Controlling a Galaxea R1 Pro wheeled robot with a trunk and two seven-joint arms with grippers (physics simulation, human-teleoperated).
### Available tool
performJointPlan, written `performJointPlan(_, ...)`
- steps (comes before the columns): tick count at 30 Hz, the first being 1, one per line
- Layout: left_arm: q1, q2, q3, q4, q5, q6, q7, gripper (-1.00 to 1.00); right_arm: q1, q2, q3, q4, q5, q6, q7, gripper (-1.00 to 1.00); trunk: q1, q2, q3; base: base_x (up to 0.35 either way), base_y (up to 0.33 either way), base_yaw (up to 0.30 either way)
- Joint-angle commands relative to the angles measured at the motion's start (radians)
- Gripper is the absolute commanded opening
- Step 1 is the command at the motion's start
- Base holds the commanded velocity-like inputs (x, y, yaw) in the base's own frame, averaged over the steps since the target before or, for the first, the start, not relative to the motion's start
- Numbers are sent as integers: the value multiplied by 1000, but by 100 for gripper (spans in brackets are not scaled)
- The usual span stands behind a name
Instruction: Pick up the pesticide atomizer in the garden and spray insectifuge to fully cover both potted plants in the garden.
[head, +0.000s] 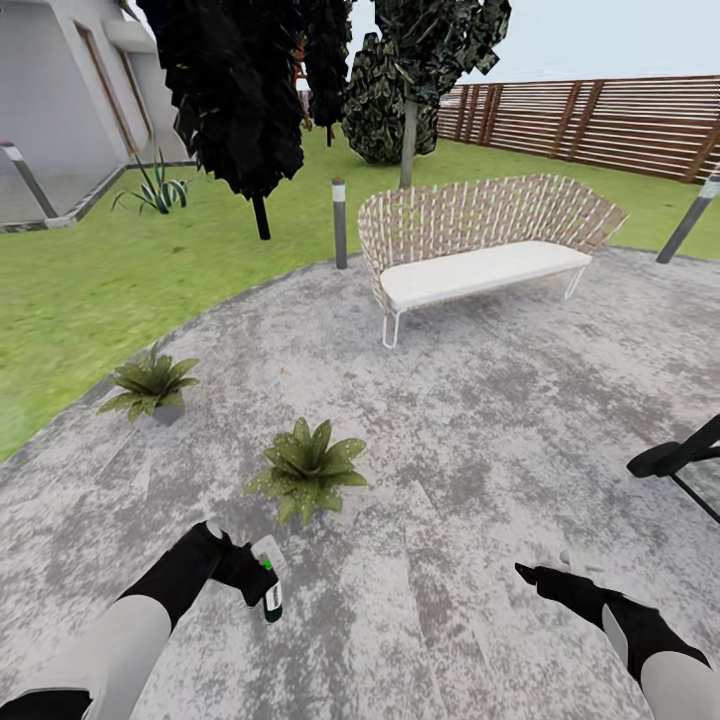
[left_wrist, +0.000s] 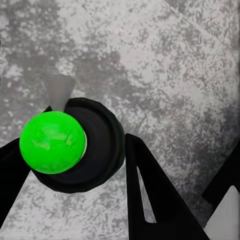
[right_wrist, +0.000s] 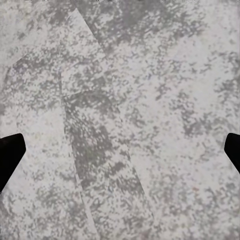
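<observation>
No text, label, brand or number can be read anywhere. The pesticide atomizer shows only plain green and white.

Pesticide atomizer: pale grey-white head, green-and-white body, dark green base. Potted plants: green leaves. Paving: mottled grey.

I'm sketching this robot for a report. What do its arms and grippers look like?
Both arms have pale grey forearm shells ending in black wrists. The left gripper and right gripper are black, with flat tapering fingers. No cables or markings show.
</observation>
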Motion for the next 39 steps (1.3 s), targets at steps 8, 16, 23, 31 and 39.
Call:
performJointPlan(8,0,1,0,-2,10,7,-7,-100,-1,1,-9,-2,5,7,9,100,0,0,12,0,0,0)
performJointPlan(16,0,1,0,-2,10,9,-9,-100,-1,1,-9,-3,5,7,11,100,0,0,24,0,0,0)
performJointPlan(23,0,1,0,0,11,9,-9,-100,-1,1,-9,-3,5,7,11,100,15,-28,23,0,0,0)
performJointPlan(31,0,1,0,1,10,9,-9,-100,-1,1,-10,-3,5,7,11,100,42,-77,13,0,0,0)
performJointPlan(39,0,0,0,1,11,9,-9,-100,0,1,-10,-3,4,7,11,100,50,-91,19,0,0,0)
